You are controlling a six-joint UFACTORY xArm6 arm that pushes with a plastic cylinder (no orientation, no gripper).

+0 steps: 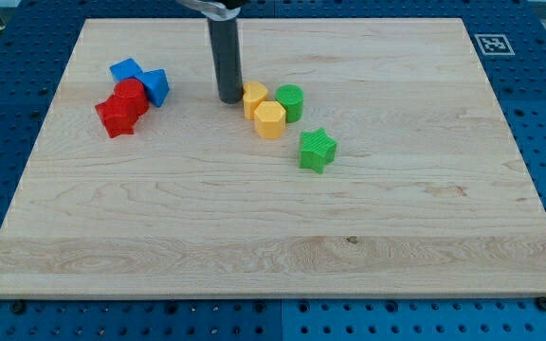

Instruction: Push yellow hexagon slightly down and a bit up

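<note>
The yellow hexagon (pixel 270 120) lies on the wooden board a little above its middle. A second yellow block (pixel 254 98) touches it at the upper left. A green cylinder (pixel 290 102) touches the hexagon at the upper right. My tip (pixel 228 99) rests on the board just left of the second yellow block, up and to the left of the hexagon, and touches the block. The rod rises straight to the view's top.
A green star (pixel 318 150) lies below and right of the hexagon. At the view's upper left a blue block (pixel 127 71), another blue block (pixel 155 86), a red cylinder (pixel 131 97) and a red star (pixel 116 117) cluster together. A marker tag (pixel 491 44) sits beyond the board's top right corner.
</note>
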